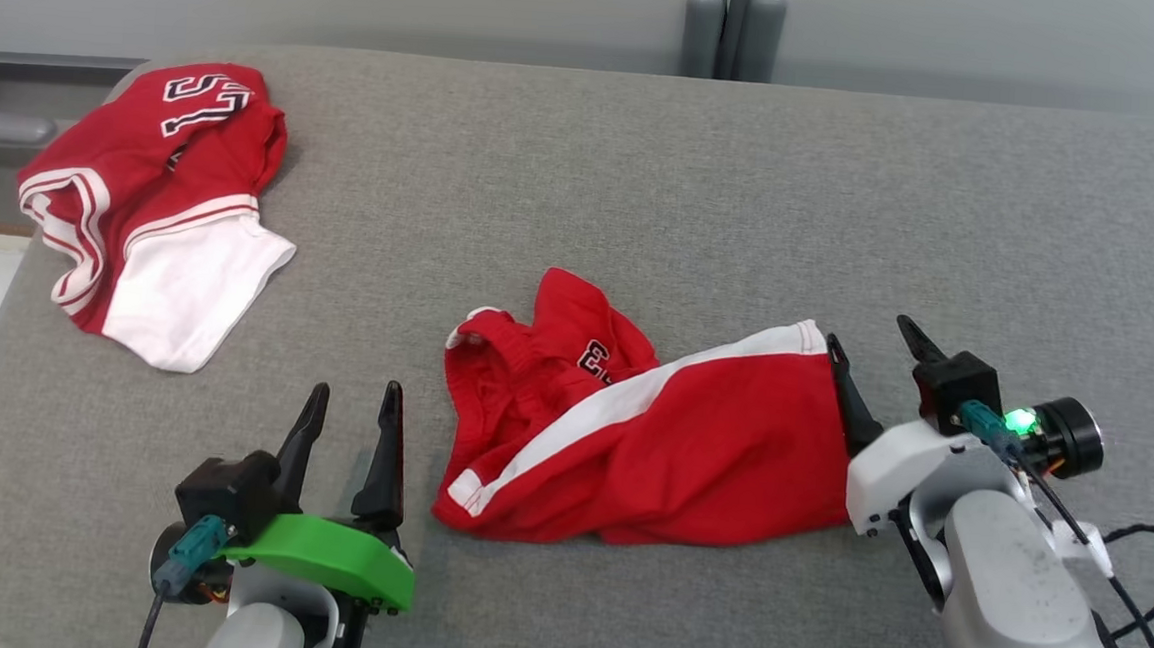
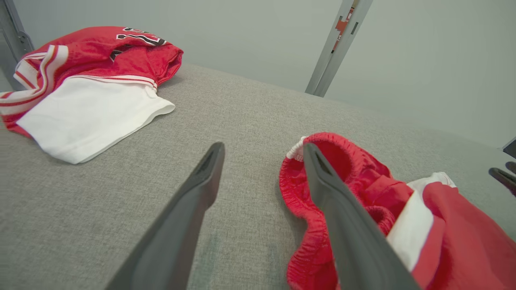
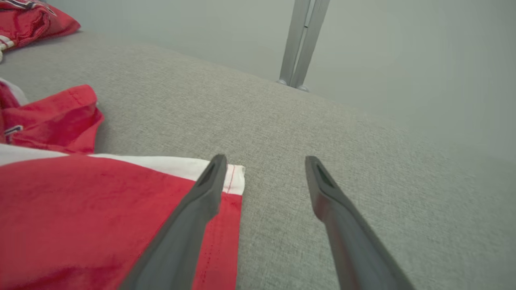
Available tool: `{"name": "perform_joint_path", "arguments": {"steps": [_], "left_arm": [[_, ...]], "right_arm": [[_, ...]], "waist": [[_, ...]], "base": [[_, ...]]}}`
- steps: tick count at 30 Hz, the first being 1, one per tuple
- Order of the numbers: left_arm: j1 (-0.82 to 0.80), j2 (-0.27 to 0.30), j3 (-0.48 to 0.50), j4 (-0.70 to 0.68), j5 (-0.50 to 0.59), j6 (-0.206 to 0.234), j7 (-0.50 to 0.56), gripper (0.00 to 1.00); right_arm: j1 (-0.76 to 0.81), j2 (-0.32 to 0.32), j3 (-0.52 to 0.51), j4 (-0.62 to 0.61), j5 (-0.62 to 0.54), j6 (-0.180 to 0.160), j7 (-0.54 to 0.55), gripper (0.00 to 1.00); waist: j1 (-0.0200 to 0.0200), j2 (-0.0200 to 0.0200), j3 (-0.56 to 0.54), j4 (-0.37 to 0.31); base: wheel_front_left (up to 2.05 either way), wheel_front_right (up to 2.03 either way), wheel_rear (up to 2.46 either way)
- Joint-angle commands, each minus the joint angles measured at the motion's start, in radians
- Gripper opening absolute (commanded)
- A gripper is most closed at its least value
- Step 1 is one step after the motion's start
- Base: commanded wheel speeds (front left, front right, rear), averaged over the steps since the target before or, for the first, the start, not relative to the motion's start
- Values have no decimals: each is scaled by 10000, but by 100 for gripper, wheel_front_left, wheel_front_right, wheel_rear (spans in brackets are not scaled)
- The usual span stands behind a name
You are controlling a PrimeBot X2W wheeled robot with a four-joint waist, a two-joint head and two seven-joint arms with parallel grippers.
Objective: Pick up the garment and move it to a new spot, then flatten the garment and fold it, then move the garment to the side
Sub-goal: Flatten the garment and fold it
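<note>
- The left gripper (image 1: 357, 389) stands by the near edge of the grey fabric-covered tabletop (image 1: 645, 188), left of centre. Its jaws are spread wide with bare fabric between them, gripping nothing.
- The right gripper (image 1: 869, 332) is toward the near right part of the tabletop, its jaws likewise wide apart and holding nothing. One finger lies along the hem of the shorts, at the corner with the white band; the other is over bare fabric. I cannot tell whether that finger touches the cloth.
- The red shorts (image 1: 690, 441) lie between the two grippers, closer to the near edge than the far one. They are rumpled, with a white side stripe running diagonally. The bunched waistband end points toward the left gripper and the flatter leg hem toward the right gripper.
- A red and white jersey (image 1: 144, 197) with dark numerals lies crumpled at the far left corner, well apart from the shorts.
- Grey posts (image 1: 734, 23) rise behind the far edge.
</note>
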Motion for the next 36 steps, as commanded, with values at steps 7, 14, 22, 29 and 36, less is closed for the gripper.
{"name": "perform_joint_path", "arguments": {"steps": [7,14,22,29,36], "left_arm": [[-38,-246,253,163,413,-294,-3,100],[107,-344,472,218,643,-421,-4,100],[157,-383,604,287,818,-522,-3,100],[268,-396,709,324,871,-565,-4,100],[377,-399,792,298,843,-529,-5,100]], "right_arm": [[-1476,-45,110,2859,-128,-14,521,100],[-1732,-43,416,4552,645,-12,595,17],[-1628,-62,628,4303,930,-14,29,0],[-36,-53,235,1657,985,-14,-28,0],[2358,-48,-191,-808,1279,-14,-23,0]], "waist": [[0,0,158,757],[0,0,89,705],[0,0,-66,99],[0,0,-251,-328],[0,0,-349,-604]], "base": [[0,0,0],[0,0,0],[0,0,0],[0,0,0],[0,0,0]]}}
